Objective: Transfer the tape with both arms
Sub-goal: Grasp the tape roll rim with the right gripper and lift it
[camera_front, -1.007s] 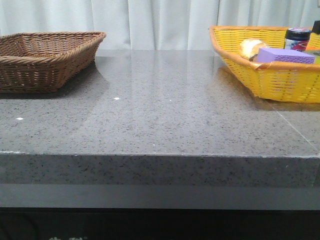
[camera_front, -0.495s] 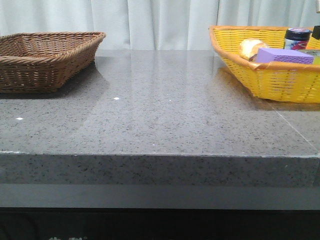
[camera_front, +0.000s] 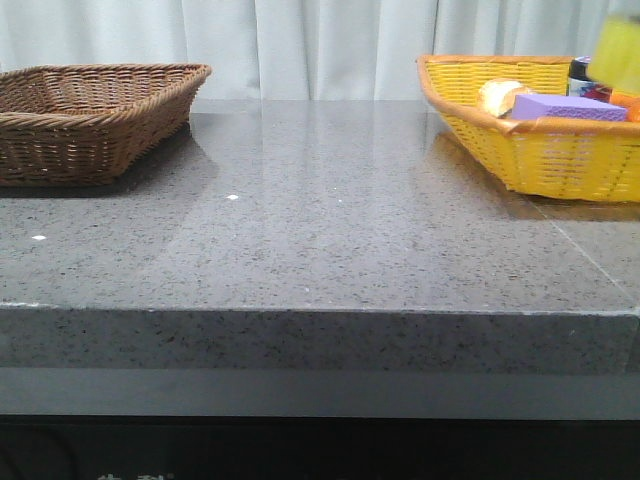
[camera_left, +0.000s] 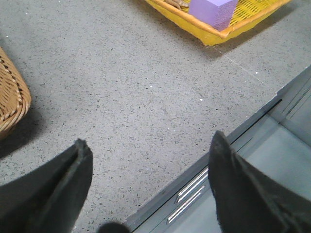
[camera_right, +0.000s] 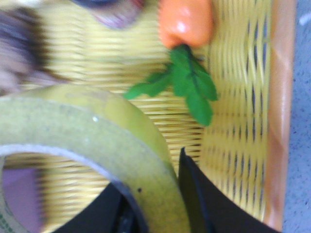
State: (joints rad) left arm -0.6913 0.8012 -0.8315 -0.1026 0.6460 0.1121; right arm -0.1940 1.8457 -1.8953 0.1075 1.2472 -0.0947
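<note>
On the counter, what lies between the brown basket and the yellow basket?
Nothing: in the front view the stretch of grey counter between the brown basket and the yellow basket is bare.

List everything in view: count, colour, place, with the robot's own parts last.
Brown wicker basket: one, brown, far left of the table.
Yellow basket: one, yellow, far right.
Purple sponge block: one, purple, inside the yellow basket.
Toy carrot: one, orange with green leaves, inside the yellow basket.
Tape: one roll, translucent yellow, held above the yellow basket.
Table: one, speckled grey.
Left gripper: black, jaws open over the table's edge.
Right gripper: black, gripping the tape.
</note>
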